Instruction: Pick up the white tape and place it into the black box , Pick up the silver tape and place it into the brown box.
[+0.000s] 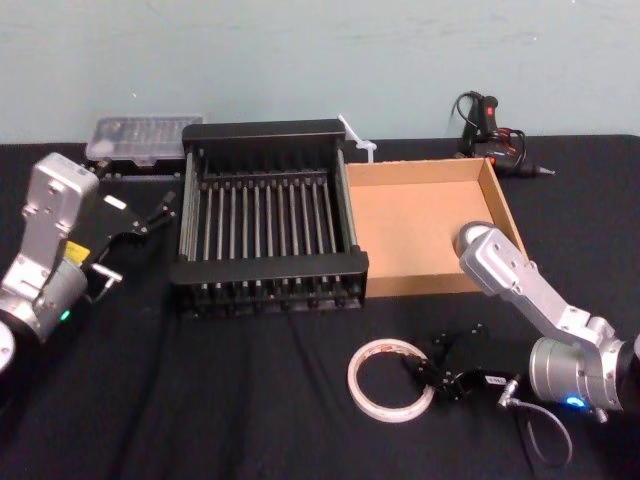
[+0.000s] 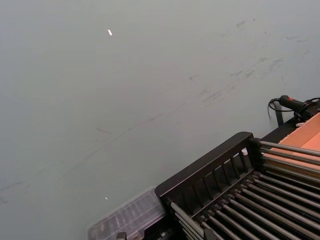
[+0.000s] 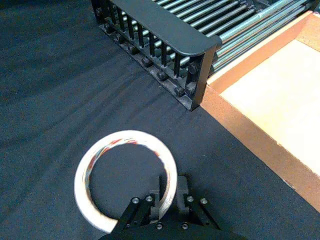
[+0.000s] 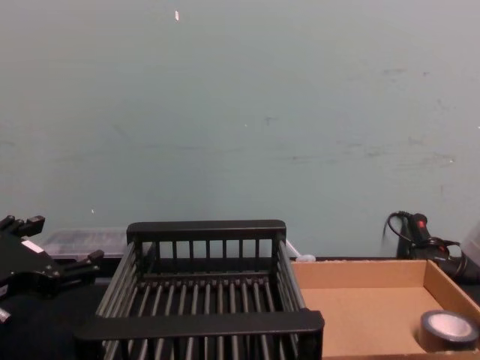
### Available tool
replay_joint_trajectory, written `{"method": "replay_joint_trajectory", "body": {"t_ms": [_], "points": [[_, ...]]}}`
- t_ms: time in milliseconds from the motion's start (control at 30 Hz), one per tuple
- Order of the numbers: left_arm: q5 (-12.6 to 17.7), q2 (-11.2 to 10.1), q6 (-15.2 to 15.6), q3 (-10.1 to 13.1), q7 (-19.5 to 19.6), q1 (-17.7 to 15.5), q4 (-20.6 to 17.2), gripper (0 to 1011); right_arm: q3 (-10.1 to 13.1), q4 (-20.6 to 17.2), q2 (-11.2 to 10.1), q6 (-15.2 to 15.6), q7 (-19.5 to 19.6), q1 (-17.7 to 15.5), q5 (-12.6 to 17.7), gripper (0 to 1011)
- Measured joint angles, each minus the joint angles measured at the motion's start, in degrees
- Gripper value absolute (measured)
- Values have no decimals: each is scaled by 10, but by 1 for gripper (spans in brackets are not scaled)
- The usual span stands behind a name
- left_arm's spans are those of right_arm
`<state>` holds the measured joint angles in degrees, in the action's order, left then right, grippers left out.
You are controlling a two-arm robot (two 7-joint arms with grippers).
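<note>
The white tape [image 1: 392, 381] lies flat on the black cloth in front of the boxes. My right gripper [image 1: 437, 372] is low at its right side. In the right wrist view one finger [image 3: 161, 191] is inside the ring and the other outside, closing on the white tape's [image 3: 125, 180] wall. The black box [image 1: 268, 268] stands empty at the middle. To its right is the brown box [image 1: 420, 230]. The silver tape [image 4: 448, 330] rests inside the brown box [image 4: 360, 315] near its right wall. My left gripper [image 1: 145, 215] hangs open left of the black box.
A clear plastic case [image 1: 140, 135] sits behind the black box's left corner. A black and red corded tool [image 1: 495, 135] lies behind the brown box, and a white plastic piece [image 1: 355, 135] lies between the boxes at the back. Bare black cloth spreads at the front left.
</note>
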<state>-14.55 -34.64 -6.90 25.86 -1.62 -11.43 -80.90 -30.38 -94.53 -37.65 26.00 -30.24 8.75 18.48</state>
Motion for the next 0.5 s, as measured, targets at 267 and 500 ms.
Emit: {"method": "replay_joint_trajectory", "body": {"t_ms": [267, 500], "points": [[0, 0, 0, 0, 0, 0, 0, 1001, 0, 0, 0, 0, 0, 0, 0, 105], [0, 0, 0, 0, 0, 0, 0, 1002, 0, 0, 0, 0, 0, 0, 0, 93]]}}
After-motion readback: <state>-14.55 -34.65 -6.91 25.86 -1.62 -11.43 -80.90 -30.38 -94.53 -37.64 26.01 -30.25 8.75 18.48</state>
